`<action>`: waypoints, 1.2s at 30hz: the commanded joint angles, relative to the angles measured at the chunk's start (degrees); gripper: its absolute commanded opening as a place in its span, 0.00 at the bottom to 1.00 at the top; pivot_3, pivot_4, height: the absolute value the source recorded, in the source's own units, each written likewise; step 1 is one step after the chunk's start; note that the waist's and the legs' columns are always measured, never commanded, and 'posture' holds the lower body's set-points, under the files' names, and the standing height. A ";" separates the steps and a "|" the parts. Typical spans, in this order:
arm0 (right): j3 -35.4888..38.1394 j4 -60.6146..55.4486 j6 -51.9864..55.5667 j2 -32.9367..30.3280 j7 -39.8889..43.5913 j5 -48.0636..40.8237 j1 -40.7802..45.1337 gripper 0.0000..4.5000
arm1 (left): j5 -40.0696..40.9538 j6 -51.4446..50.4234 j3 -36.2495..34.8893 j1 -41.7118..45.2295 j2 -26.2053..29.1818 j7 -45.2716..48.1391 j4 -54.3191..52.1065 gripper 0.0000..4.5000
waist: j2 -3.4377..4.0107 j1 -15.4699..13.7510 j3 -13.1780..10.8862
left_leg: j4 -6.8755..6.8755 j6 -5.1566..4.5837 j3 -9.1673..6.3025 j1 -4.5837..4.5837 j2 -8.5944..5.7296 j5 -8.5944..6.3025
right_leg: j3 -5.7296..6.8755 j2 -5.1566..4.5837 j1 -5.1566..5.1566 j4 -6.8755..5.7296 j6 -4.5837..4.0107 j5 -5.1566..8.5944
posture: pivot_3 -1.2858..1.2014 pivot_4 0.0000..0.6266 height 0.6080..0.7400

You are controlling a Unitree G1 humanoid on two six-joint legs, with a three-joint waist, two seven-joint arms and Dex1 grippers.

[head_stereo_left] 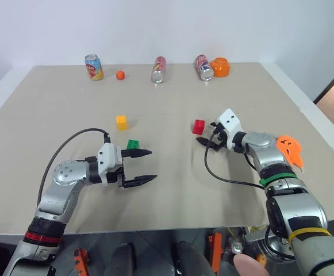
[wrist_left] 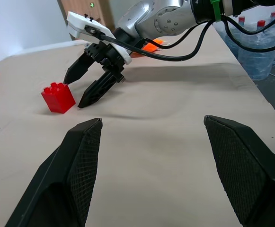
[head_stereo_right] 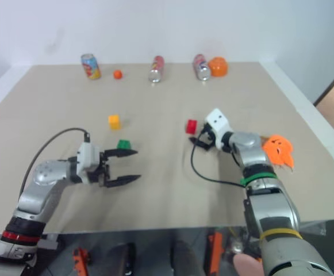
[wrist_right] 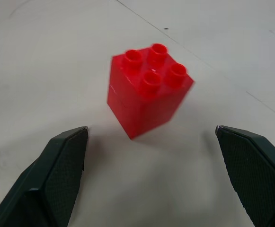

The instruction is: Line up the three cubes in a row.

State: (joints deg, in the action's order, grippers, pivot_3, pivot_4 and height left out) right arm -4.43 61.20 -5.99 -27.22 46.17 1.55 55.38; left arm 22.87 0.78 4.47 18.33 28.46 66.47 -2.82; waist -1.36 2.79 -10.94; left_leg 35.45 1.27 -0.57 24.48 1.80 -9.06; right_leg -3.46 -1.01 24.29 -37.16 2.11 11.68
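Overhead, in the left eye view, the three cubes lay unaligned on the desk (head_stereo_left: pixel 52 190): the yellow cube (head_stereo_left: pixel 121 122) left of centre, the green cube (head_stereo_left: pixel 133 144) just nearer the front edge, and the red cube (head_stereo_left: pixel 198 126) well apart toward the right edge. The left gripper (head_stereo_left: pixel 145 166) hovered by the green cube, jaws apart and empty. The right gripper (head_stereo_left: pixel 204 142) stood just beside the red cube, jaws apart, nothing held. Three cans, a small orange ball (head_stereo_left: pixel 120 75) and an orange toy (head_stereo_left: pixel 220 66) lined the far edge.

From the left wrist view, the red cube sat upright on the desk with the right gripper's tips just beside it, apparently not touching.

From the right wrist view, the red cube (wrist_right: pixel 147 88) lay ahead of the wide-open jaws, studs up, turned corner-on to them.

Assessment: the cubes appeared to be rigid, light plastic with smooth, somewhat slippery sides. A hold across two opposite flat side faces, below the studs, would be soundest; pinching across corners risks the cube twisting or skidding out.
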 commanded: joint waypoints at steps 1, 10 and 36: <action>0.63 2.50 -1.19 0.59 -0.10 0.42 3.21 0.99 | 1.04 -0.39 -1.54 -0.34 0.70 -1.13 -2.99 0.79 | 0.00 0.01 0.00 | 0.00 0.00 0.01 0.00 0.00 0.00 | -0.01 0.00 0.00 0.00 0.00 0.00 | 0.52 0.24 1.00; 1.66 8.92 -0.81 2.30 -2.28 0.91 7.69 0.99 | 1.29 -1.50 -1.91 -1.73 0.80 -2.79 -5.20 0.79 | 0.00 0.11 0.00 | 0.00 -0.01 0.09 -0.08 0.07 0.01 | -0.10 0.07 0.00 -0.01 -0.05 -0.04 | 0.52 0.24 1.00; 2.31 10.64 -0.24 3.12 0.78 0.86 8.47 0.27 | 2.09 -2.30 -3.34 -1.68 1.22 -4.25 -4.68 0.79 | 0.00 0.08 0.00 | -0.07 -0.02 0.13 -0.08 0.06 0.00 | -0.15 0.08 0.02 0.00 -0.04 -0.03 | 0.52 0.24 1.00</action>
State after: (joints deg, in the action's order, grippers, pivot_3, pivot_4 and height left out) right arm -3.39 72.28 -5.97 -23.65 46.82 2.58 63.57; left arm 23.74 -1.61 3.05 15.78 28.82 62.35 -6.73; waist -1.36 2.87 -10.94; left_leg 35.38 1.26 -0.45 24.40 1.86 -9.06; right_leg -3.60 -0.93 24.30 -37.16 2.06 11.65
